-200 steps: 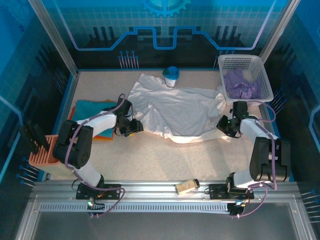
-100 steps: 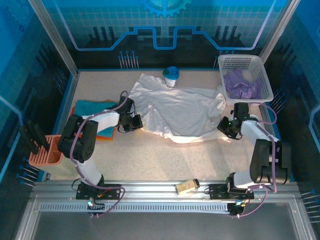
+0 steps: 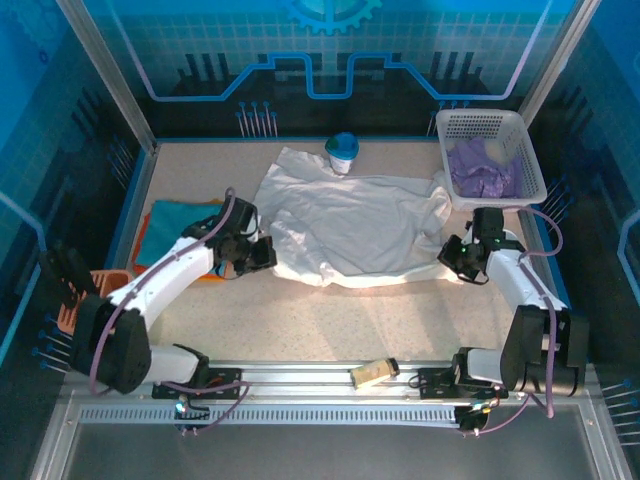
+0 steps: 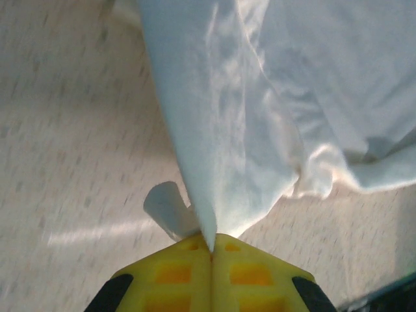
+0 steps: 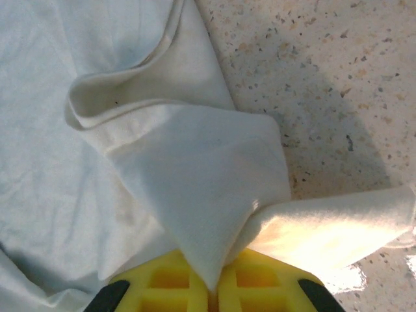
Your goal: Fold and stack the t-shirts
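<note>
The left gripper (image 4: 211, 246) was clamped on the white t-shirt's (image 3: 350, 220) near-left edge, and the right gripper (image 5: 214, 283) was slightly open at its near-right corner. The shirt was spread mid-table (image 3: 330, 320), between the teal t-shirt (image 3: 175, 218) and the basket (image 3: 480, 125).

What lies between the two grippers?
The white shirt, spread from the left gripper to the right gripper, the left one shut on its edge, the right one slightly open at its corner; seen in the top view.
</note>
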`<state>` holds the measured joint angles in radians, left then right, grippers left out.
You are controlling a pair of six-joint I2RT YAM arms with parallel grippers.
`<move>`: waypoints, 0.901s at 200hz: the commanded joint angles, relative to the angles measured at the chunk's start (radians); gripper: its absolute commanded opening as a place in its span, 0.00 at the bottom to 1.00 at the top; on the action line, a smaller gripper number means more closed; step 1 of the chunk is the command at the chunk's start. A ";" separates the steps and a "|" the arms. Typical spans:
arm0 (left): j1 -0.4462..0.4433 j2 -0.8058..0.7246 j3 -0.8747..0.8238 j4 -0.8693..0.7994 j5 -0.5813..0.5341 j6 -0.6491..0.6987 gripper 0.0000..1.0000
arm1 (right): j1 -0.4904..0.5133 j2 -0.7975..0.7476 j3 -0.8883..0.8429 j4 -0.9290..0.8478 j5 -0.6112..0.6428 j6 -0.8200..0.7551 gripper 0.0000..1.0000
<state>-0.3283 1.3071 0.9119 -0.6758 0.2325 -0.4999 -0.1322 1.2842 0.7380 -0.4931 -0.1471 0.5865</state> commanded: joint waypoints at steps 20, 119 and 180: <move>-0.034 -0.213 -0.060 -0.304 -0.012 -0.103 0.00 | -0.017 -0.045 -0.036 -0.084 0.018 -0.013 0.11; -0.106 -0.443 -0.172 -0.393 -0.015 -0.281 0.00 | 0.043 -0.241 -0.101 -0.249 0.049 0.056 0.17; -0.106 -0.394 -0.228 -0.309 -0.037 -0.263 0.00 | 0.142 -0.174 -0.083 -0.160 0.041 0.069 0.53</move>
<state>-0.4286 0.8928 0.7097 -1.0161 0.2138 -0.7612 0.0154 1.0996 0.6319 -0.6647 -0.1135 0.6586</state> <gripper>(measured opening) 0.052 0.440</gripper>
